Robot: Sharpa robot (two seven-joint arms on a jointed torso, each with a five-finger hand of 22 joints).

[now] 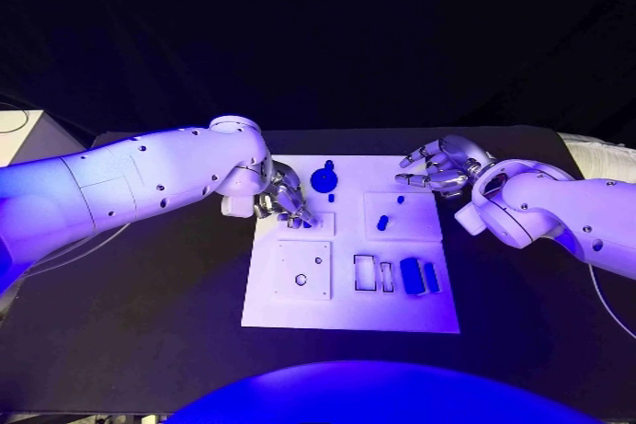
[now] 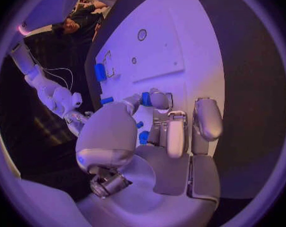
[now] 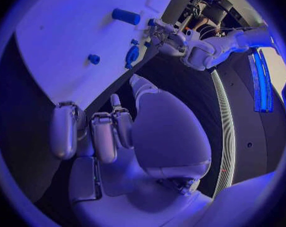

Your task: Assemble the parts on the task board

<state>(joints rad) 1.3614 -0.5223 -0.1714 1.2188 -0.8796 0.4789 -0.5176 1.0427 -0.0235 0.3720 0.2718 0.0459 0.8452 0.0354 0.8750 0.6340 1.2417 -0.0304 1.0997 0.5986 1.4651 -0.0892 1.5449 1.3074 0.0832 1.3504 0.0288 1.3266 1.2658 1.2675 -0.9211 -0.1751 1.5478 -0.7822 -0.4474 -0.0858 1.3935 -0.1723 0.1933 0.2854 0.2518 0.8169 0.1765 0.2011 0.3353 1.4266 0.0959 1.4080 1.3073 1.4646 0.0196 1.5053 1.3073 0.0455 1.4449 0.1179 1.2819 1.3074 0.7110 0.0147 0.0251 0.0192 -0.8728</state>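
The white board is seen nearest. A small blue part lies under the left hand at ten o'clock; the right hand, at two o'clock, is spread and empty.

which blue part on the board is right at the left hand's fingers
The small blue part on the raised square tile, under the left hand. The round blue part, the peg and the two blocks lie apart from it.
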